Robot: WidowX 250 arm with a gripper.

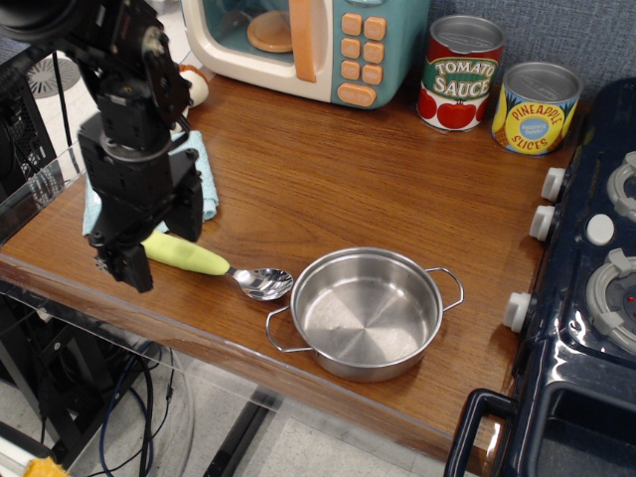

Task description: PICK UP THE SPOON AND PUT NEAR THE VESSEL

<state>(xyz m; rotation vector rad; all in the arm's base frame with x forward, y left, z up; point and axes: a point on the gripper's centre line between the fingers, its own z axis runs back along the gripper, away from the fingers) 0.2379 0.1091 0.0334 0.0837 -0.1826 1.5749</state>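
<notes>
The spoon [197, 258] lies on the wooden table, its pale yellow-green handle pointing left and its shiny bowl [263, 283] next to the left handle of the steel pot [370, 370]. My black gripper [159, 238] is down over the left end of the spoon's handle. Its jaws stand open, one finger [132, 268] in front of the handle and the other behind it. The gripper hides the handle's left tip. I cannot tell whether the fingers touch the handle.
A light blue towel [206, 177] lies behind the gripper, with a toy mushroom [195, 85] beyond it. A toy microwave [308, 40], a tomato sauce can [459, 75] and a pineapple can [537, 107] stand at the back. A toy stove [586, 298] is on the right. The table's front edge runs close below the spoon.
</notes>
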